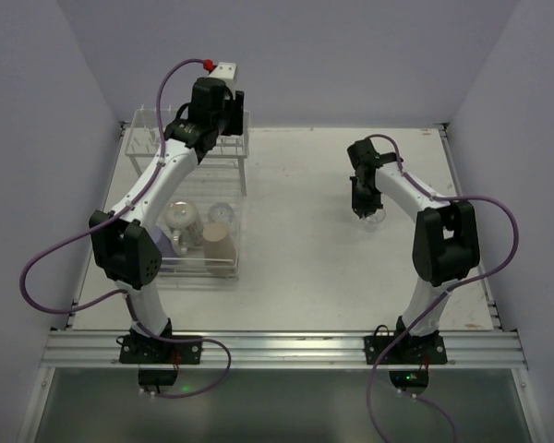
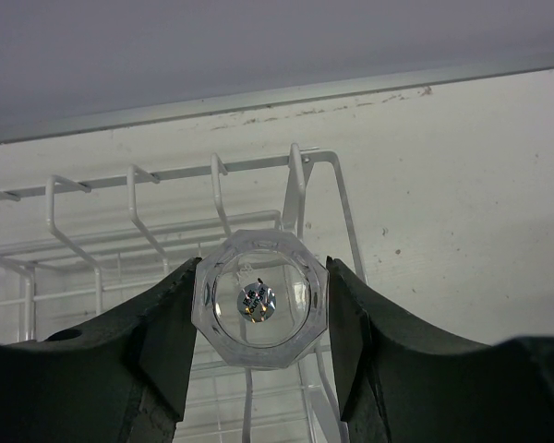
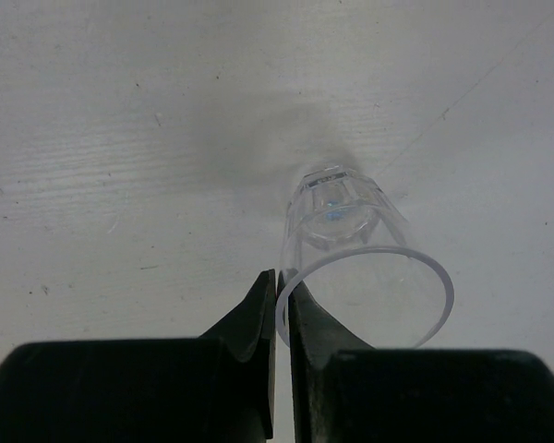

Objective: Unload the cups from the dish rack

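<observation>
Your left gripper (image 2: 261,332) is closed on a small clear glass (image 2: 258,300) at the raised shelf of the dish rack (image 2: 217,185); the two fingers press the faceted sides from left and right, and the bottom of the glass faces the wrist camera. White prongs (image 2: 296,180) stand just behind it, and you cannot tell whether one of them reaches inside the glass. If you pull sideways and not along the prong, the glass can catch, and the light rack can come with it. Your right gripper (image 3: 282,295) is shut on the thin rim of a second clear glass (image 3: 351,240) over the bare table (image 3: 120,138), well apart from the rack. This grip holds only one wall, so the glass can swing or slip. It hangs tilted, and whether its base touches the table is not clear; if you release it like this, it may fall over and roll. The tan tumbler (image 1: 219,245) and other cups wait in the lower basket.
</observation>
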`<state>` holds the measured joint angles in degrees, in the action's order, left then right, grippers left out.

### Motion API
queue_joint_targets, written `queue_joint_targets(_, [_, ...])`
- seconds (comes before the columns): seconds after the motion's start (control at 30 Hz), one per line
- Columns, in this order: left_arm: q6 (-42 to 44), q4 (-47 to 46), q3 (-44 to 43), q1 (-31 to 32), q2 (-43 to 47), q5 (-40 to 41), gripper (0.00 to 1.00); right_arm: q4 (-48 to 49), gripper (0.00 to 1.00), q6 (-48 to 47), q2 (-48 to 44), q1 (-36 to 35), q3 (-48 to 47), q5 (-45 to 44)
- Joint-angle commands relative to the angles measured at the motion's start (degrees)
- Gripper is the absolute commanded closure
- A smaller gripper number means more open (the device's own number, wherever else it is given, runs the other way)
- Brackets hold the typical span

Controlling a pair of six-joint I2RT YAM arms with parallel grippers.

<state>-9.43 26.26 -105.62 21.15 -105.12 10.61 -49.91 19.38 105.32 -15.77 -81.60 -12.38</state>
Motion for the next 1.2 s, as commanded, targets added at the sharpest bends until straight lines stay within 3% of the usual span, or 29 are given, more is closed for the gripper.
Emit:
queue_joint_targets(0.0, [-0.2, -0.7, -2.7, 0.4, -0.1, 0.4, 0.67, 1.9, 0.92, -0.8, 0.7, 0.4, 0.0, 0.3])
queue_joint_targets(0.07, [-0.2, -0.6, -2.8, 0.5, 0.1, 0.5, 0.75, 2.3, 0.89, -0.8, 0.9, 0.5, 0.0, 0.9])
queue_joint_targets(0.2, [-0.3, -0.7, -3.2, 0.5, 0.5, 0.8, 1.00, 2.7, 0.78, -0.6, 0.9, 0.4, 0.1, 0.5])
queue_joint_targets(0.23, [-0.3, -0.7, -3.4, 0.5, 0.5, 0.8, 1.00, 2.7, 0.70, -0.6, 0.8, 0.5, 0.1, 0.5])
queue_joint_targets(0.3, [-0.2, -0.7, -3.8, 0.5, 0.4, 0.7, 1.00, 2.8, 0.65, -0.6, 0.6, 0.4, 0.0, 0.3])
queue_joint_targets(0.37, [-0.3, -0.6, -4.0, 0.5, 0.5, 0.5, 1.00, 2.6, 0.49, -0.3, 0.1, 0.5, -0.2, 0.1])
queue_joint_targets(0.43, [-0.7, -0.7, -4.0, 0.4, 0.5, 0.3, 1.00, 2.7, 0.43, 0.0, -1.5, 0.5, -0.4, -0.6])
queue_joint_targets(0.47, [-0.8, -0.8, -4.0, 0.5, 0.7, 0.2, 1.00, 2.5, 0.33, 0.0, -2.2, 0.4, -0.6, -1.0])
queue_joint_targets(0.6, [-1.0, -1.6, -3.7, 0.5, 2.1, 0.3, 1.00, 0.7, 0.20, 0.0, -5.6, 0.1, -3.8, -3.7])
queue_joint_targets(0.7, [-1.4, -2.2, -3.4, 0.5, 4.4, -0.1, 1.00, -0.6, 0.01, 0.3, -9.2, -1.0, -6.9, -6.6])
queue_joint_targets(0.73, [-1.7, -2.4, -3.0, 0.4, 5.3, -0.4, 1.00, 0.9, 0.01, 0.0, -11.9, -1.1, -7.3, -1.2])
queue_joint_targets(0.77, [-2.0, -2.7, -2.6, 0.4, 6.3, -0.8, 1.00, 2.3, 0.01, 0.0, -12.0, -0.8, -7.3, -1.2])
queue_joint_targets(0.9, [-3.9, -5.7, 1.7, 0.1, 13.4, -5.7, 1.00, 9.7, 0.01, 1.4, -18.0, -0.7, -8.0, 23.3])
queue_joint_targets(0.97, [-6.1, -7.8, 4.1, -0.2, 16.2, -9.1, 1.00, 14.5, 0.01, 4.4, -18.4, -0.7, -8.0, 30.0])
queue_joint_targets(1.07, [-9.0, -11.7, 8.9, -0.8, 20.9, -15.8, 1.00, 19.4, 0.13, 9.2, -17.3, -0.8, -8.7, 40.8])
queue_joint_targets(1.17, [-11.4, -23.5, 20.1, -1.2, 29.0, -25.0, 1.00, 28.2, 0.16, 15.8, -16.0, -0.7, -7.8, 54.1])
